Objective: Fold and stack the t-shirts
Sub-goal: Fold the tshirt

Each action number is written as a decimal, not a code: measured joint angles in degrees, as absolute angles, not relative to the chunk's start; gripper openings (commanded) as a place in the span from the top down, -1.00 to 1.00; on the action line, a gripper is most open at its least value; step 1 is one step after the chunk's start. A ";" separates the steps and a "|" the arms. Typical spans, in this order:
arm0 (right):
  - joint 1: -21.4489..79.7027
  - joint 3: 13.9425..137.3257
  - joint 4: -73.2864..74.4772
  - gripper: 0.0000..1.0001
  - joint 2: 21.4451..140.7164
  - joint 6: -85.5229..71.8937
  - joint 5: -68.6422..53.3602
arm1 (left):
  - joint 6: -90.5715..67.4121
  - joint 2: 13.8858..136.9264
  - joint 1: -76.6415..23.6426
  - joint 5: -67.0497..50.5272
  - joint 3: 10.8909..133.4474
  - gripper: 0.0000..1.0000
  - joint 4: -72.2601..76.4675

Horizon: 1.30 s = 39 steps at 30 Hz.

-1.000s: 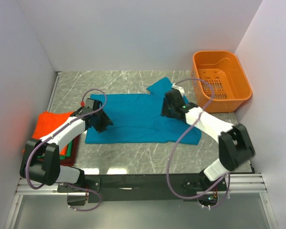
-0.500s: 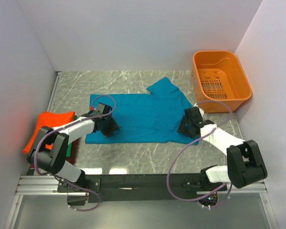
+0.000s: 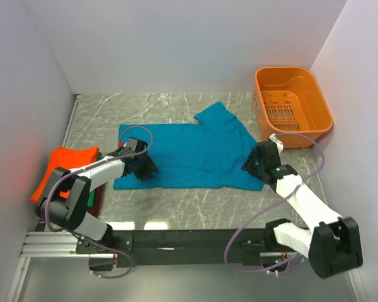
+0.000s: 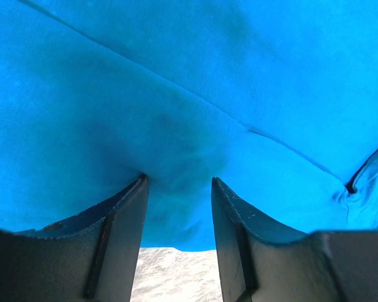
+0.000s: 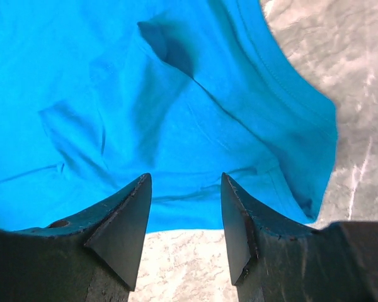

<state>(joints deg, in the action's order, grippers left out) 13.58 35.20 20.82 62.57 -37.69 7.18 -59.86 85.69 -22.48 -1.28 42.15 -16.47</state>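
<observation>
I work in a robot test cell, a lab rig by its look; plain white panels (image 3: 176, 44) box in a grey marbled tabletop (image 3: 170, 104); my bases bolt to a black mounting bar (image 3: 189, 239), purple cables (image 3: 225, 253) looping loose.

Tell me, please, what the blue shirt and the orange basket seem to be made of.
Blue shirt: soft matte cloth, probably cotton knit; it creases and shows stitched hems.
Orange basket: smooth, slightly glossy plastic, likely moulded; rigid walls, slotted bottom.
</observation>
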 measured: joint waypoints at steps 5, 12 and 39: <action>13.37 31.55 21.96 -0.08 58.17 -38.70 7.18 | -59.86 85.06 -22.48 -1.28 41.32 -0.02 -15.46; 11.77 29.17 22.20 -0.07 64.47 -40.27 4.64 | -59.83 84.58 -22.48 -1.28 40.58 -0.02 -14.55; 7.22 27.22 30.74 -0.07 61.21 -53.34 4.84 | -67.66 65.30 -23.31 2.31 25.39 -0.01 -15.70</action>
